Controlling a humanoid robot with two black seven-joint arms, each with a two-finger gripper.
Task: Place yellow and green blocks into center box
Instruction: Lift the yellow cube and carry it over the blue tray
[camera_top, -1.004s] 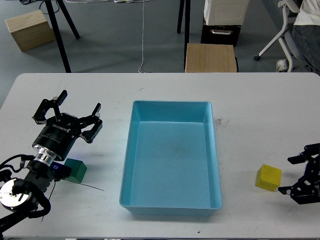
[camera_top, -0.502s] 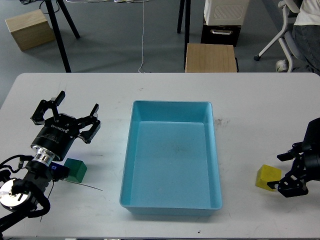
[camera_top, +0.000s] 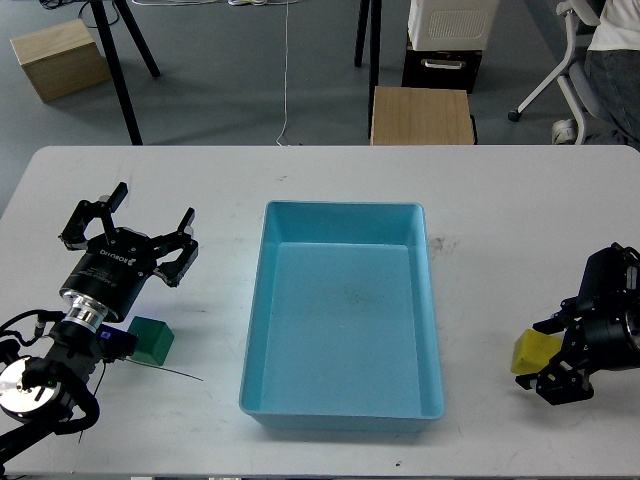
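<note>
Yellow block (camera_top: 531, 351) sits between my right gripper's (camera_top: 549, 354) spread fingers; center box (camera_top: 342, 405) lies left.

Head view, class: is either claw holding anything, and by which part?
Left claw is open, holding nothing. Right claw straddles the yellow block's right side; whether it grips cannot be told.

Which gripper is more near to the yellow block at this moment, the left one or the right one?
Right. The right gripper sits right at the yellow block, fingers around its right side. The left gripper is far across the blue box, open above the green block.
</note>
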